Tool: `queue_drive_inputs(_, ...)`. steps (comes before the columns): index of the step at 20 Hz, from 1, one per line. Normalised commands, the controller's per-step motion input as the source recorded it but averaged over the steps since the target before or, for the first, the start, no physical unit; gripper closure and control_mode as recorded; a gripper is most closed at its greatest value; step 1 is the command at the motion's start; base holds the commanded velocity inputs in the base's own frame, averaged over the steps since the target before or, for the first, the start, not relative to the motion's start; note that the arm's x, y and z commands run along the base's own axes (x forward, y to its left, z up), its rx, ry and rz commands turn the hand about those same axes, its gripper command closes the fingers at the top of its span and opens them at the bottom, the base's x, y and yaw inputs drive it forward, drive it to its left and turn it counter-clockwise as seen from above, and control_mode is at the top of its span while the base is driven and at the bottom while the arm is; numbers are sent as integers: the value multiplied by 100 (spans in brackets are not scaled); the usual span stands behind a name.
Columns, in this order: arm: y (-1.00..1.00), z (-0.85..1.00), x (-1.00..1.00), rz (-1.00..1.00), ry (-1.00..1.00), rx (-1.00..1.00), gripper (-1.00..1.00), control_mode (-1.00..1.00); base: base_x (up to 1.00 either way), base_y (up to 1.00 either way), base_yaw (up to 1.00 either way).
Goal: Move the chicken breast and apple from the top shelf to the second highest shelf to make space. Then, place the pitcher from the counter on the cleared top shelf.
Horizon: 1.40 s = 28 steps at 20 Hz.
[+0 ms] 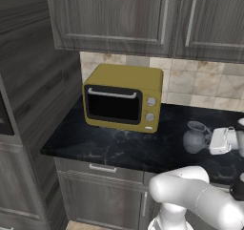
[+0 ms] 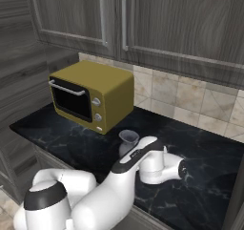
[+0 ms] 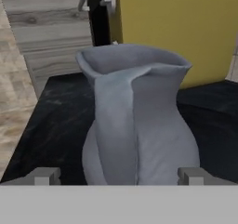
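Gripper (image 3: 119, 176) wide, nothing grasped; two finger tips flank belly of pitcher (image 3: 139, 125), one each side, not yet touching as far as visible. Pitcher stands upright on black counter (image 1: 119, 148), near yellow oven (image 1: 123, 98), to its right in left base view.

Risk: belly is round and smooth, so jaws closing low can squeeze jug upward or tilt it; handle faces camera and may catch finger. Pushing forward can shove jug against oven.

Count: one pitcher, one oven, two finger tips.

No text, label, brand, number or sign can be read on anything shown in these pictures.
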Motion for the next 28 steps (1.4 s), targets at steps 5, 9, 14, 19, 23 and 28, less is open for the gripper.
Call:
queue_drive_inputs(5,0,7,0,2,0,1,-100,-100,0,0,0)
queue_drive_inputs(9,0,15,0,0,0,0,-100,-100,0,0,0)
queue_drive_inputs(14,0,21,0,0,0,0,-100,-100,0,0,0)
queue_drive_inputs(19,1,7,2,0,0,0,-100,-100,0,0,0)
queue_drive_inputs(23,13,0,7,1,0,0,100,-100,0,0,0)
queue_drive_inputs(28,21,0,8,1,0,0,100,-100,0,0,0)
